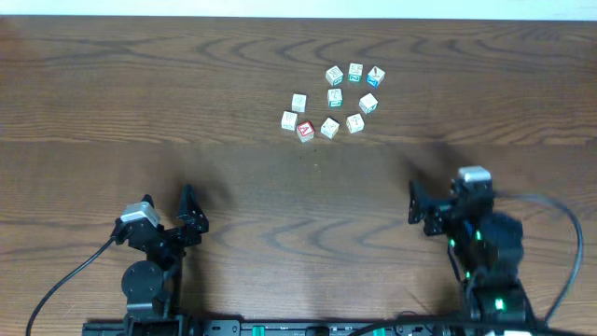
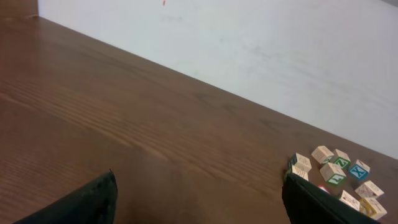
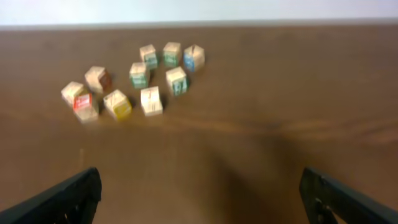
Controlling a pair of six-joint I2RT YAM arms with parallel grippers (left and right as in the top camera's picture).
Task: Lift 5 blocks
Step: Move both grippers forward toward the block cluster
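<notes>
Overhead top-down; low wrist views toward blocks (image 1: 335,96)

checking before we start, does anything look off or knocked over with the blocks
Nothing stands out. The blocks sit in a loose cluster on the table, several turned at different angles, none stacked, none visibly damaged.

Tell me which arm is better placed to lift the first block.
Probably right. The right tool is nearer the blocks and faces them; the left tool sits farther off.

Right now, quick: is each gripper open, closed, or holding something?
Left gripper: open, holding nothing.
Right gripper: open, holding nothing.
</notes>
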